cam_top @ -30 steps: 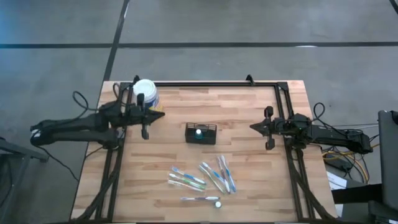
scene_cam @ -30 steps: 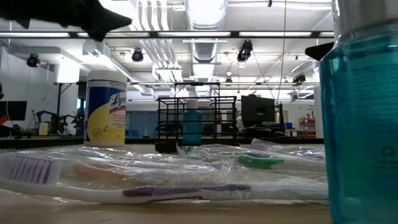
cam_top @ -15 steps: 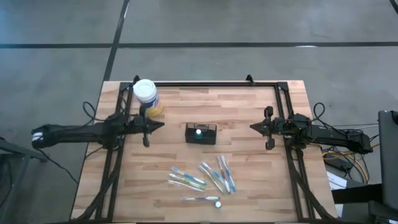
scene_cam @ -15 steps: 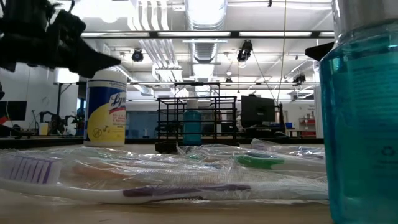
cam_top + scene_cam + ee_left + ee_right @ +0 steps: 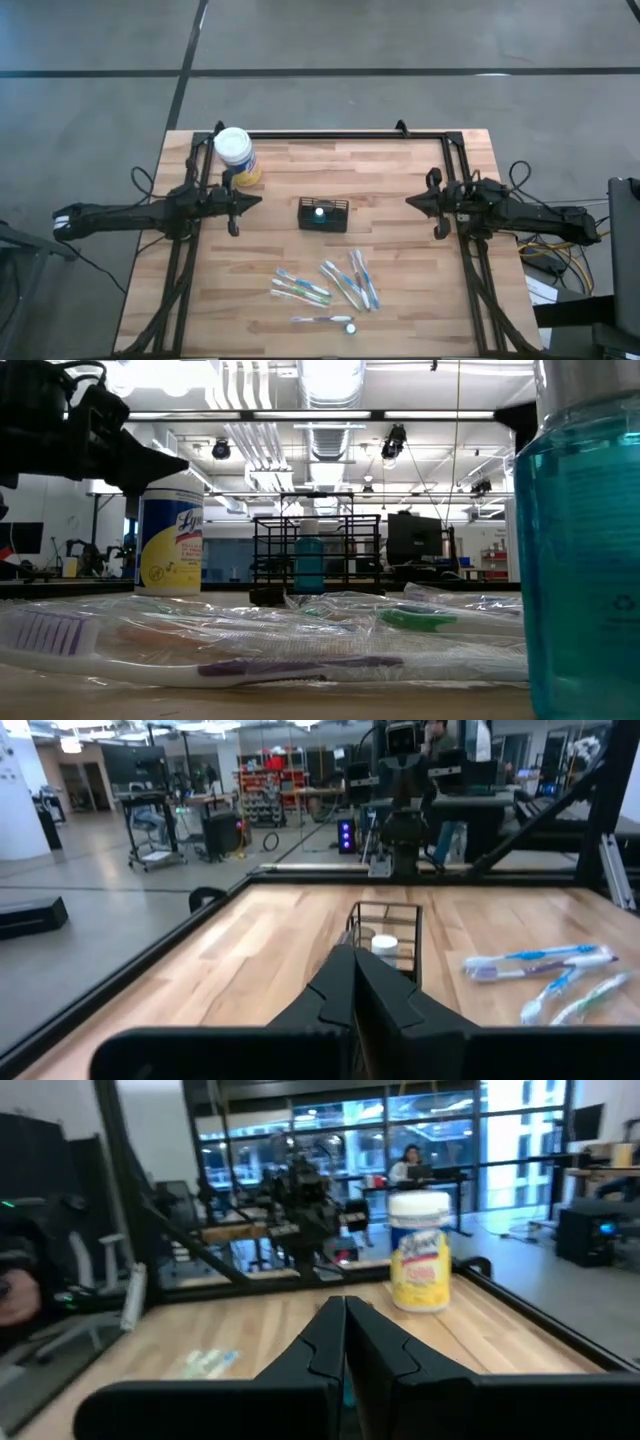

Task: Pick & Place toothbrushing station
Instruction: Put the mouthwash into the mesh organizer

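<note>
My left claw (image 5: 254, 200) hangs with fingers pressed together over the table's left edge, arm stretched level, and my right claw (image 5: 412, 203) mirrors it, closed, at the right edge.

Two slim matte black arms, loose black cables looping at the joints, left claw (image 5: 248, 201) and right claw (image 5: 412, 202) with dark tapered fingers

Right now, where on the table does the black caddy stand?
In the high view the black caddy stands near the table's middle, between the shut left gripper and right gripper, with the toothbrushes below it.
</note>
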`<state>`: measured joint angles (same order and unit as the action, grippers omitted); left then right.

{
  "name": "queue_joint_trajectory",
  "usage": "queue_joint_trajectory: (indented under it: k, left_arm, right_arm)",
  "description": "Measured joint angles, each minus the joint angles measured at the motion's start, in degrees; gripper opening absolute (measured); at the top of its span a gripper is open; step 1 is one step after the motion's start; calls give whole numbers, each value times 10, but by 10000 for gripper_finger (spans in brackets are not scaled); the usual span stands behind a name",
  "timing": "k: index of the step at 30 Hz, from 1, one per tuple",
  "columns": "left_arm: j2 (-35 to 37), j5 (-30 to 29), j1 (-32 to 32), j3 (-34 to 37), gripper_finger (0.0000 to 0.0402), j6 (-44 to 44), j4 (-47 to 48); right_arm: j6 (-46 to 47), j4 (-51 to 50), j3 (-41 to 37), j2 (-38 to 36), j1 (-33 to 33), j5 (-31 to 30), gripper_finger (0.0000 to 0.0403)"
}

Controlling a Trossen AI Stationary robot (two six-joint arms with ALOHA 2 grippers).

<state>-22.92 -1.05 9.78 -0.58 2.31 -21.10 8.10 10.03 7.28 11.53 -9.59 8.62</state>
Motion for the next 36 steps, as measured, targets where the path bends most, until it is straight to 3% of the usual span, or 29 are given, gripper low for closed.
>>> queue_joint_trajectory:
  k: [8, 15, 21, 30, 36]
  left_arm:
    - [0, -1, 0, 0, 7, -8, -4]
    - [0, -1, 0, 0, 7, -14, -4]
    - [0, -1, 0, 0, 7, -30, 2]
    - [0, -1, 0, 0, 7, -38, 30]
    - [0, -1, 0, 0, 7, -42, 34]
  right_arm:
    - [-12, -186, 244, 155, 90, -27, 8]
    - [49, -430, 502, 394, 204, -87, 8]
    - [138, -597, 713, 600, 285, -88, 8]
    - [250, -849, 1024, 888, 354, -85, 12]
    - [251, -905, 1188, 1039, 381, -86, 60]
